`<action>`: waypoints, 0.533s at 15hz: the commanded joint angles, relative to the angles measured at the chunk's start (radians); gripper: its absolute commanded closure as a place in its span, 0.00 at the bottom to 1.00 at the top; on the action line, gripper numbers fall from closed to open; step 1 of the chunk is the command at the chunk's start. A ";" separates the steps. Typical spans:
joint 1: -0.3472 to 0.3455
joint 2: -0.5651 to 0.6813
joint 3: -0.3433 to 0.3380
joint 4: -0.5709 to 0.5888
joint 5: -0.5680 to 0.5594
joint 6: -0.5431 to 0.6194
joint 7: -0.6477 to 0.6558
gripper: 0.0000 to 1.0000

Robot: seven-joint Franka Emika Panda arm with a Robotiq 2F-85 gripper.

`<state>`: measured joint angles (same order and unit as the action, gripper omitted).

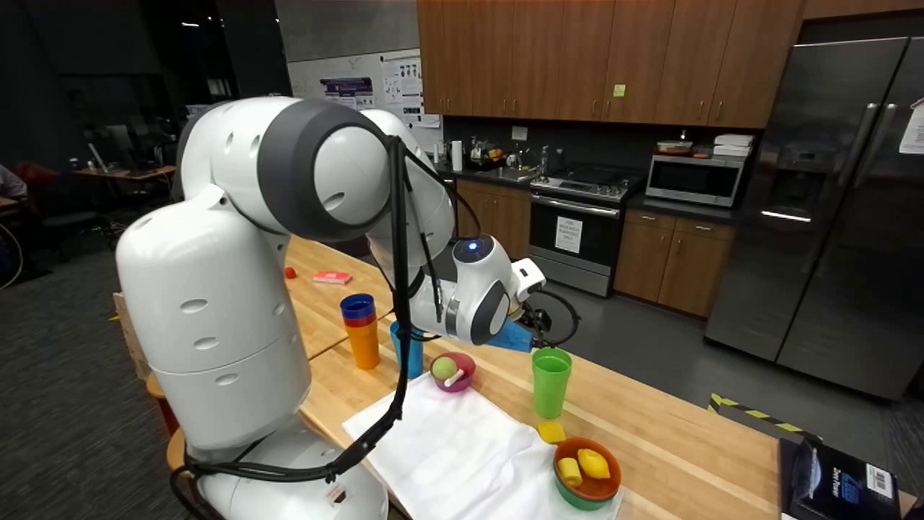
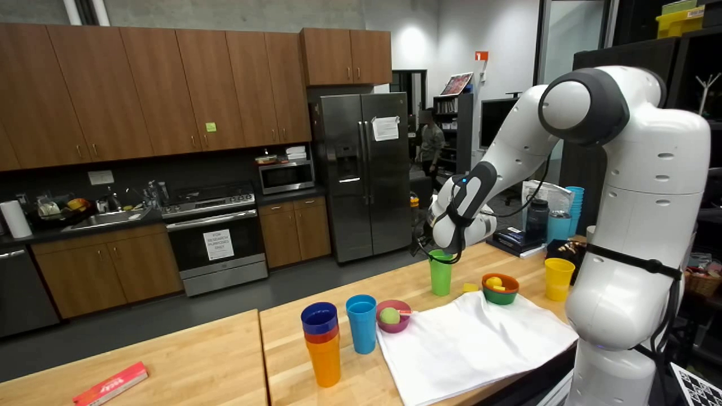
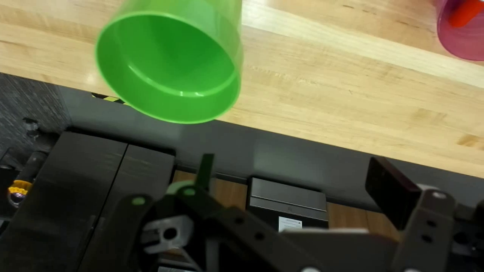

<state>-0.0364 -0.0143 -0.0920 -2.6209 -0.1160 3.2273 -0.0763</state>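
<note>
A slim red box (image 2: pixel 111 385) lay at the left of the worktop (image 2: pixel 186 361), short of a seam in the wood. Past the seam stood an upright stack of cups (image 2: pixel 325 361), orange below and red and dark blue above, with a blue cup (image 2: pixel 362 332) just beside it. Next sat a pink bowl (image 2: pixel 404 323) by the corner of a white cloth (image 2: pixel 474 349); in it were a pale green ball (image 2: pixel 389 316) and a short stick-like piece (image 2: pixel 404 312), partly red.

Then came the fingers (image 3: pixel 393 192), spread wide apart in the wrist view with nothing held between them. Near them, but not touching, was the green cup (image 2: pixel 440 279), which stood upright on the worktop in both exterior views; the wrist view looked into its mouth, up and to the left of the fingers.

To the right of the green cup lay a small yellow block (image 2: pixel 470 287), and near it a bowl with an orange rim and green lower wall (image 2: pixel 501 298) stood at the cloth's edge, a lemon (image 2: pixel 493 282) and another yellow piece inside. Farther right stood a yellow cup (image 2: pixel 558 279), beside the white arm (image 2: pixel 640 237).
</note>
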 commanded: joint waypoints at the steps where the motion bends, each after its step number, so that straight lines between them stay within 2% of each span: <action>1: 0.024 -0.008 0.010 0.090 0.086 -0.143 -0.019 0.00; 3: 0.010 0.003 0.000 0.191 0.137 -0.325 -0.051 0.00; 4: 0.017 0.035 0.001 0.230 0.214 -0.405 -0.118 0.00; 5: 0.007 0.059 -0.005 0.289 0.225 -0.495 -0.134 0.00; 6: -0.016 0.075 -0.001 0.345 0.208 -0.585 -0.122 0.00; 8: -0.040 0.101 -0.017 0.457 0.098 -0.753 -0.042 0.00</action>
<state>-0.0439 0.0226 -0.0919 -2.3261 0.0687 2.6707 -0.1706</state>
